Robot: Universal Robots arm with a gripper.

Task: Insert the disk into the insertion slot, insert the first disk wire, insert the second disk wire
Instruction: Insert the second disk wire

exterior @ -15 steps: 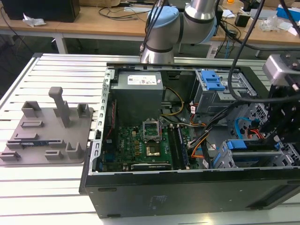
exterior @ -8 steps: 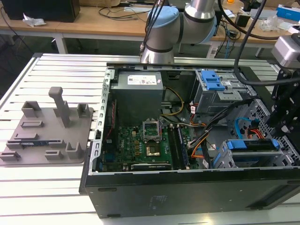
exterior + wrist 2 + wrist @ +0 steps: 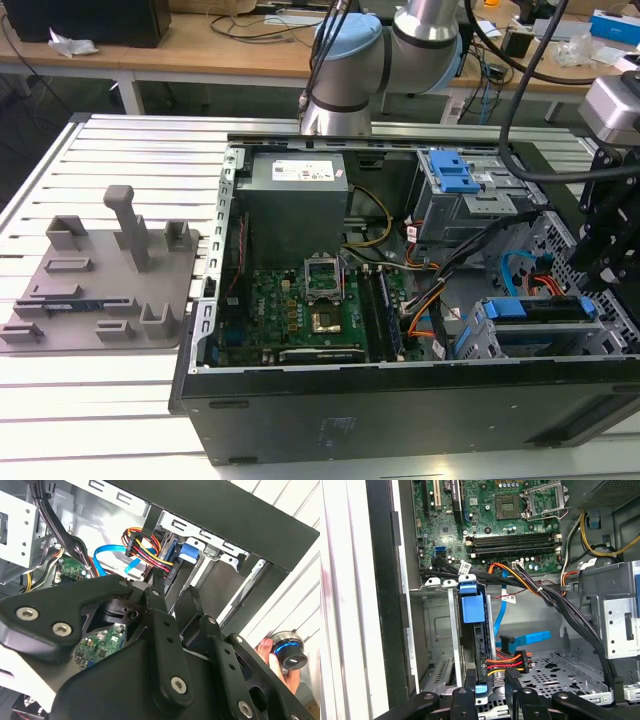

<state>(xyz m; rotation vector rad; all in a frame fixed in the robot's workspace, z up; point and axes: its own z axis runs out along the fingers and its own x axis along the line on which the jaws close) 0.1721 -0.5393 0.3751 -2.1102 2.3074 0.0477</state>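
The disk [image 3: 532, 309] in its blue caddy [image 3: 471, 608] sits inside the insertion slot [image 3: 478, 336], the low grey cage at the case's front on the exterior view's right. My gripper [image 3: 491, 686] hangs just over the disk's rear end, its black fingers [image 3: 156, 600] apart with nothing gripped between them. A black plug on red, orange and yellow wires [image 3: 510, 661] lies against the disk's end, right beside one fingertip [image 3: 155, 582]. A flat blue cable [image 3: 526, 639] ends beside that plug; whether it is plugged in cannot be told.
The larger grey cage with a blue latch [image 3: 450, 172] stands behind the slot. The motherboard [image 3: 310, 305] and power supply [image 3: 297, 195] take up the case's left part in the exterior view. Black cable bundles [image 3: 555, 605] cross near the slot. A hand [image 3: 278, 656] holds a blue-lit knob outside the case. A grey fixture plate [image 3: 100, 275] lies on the table.
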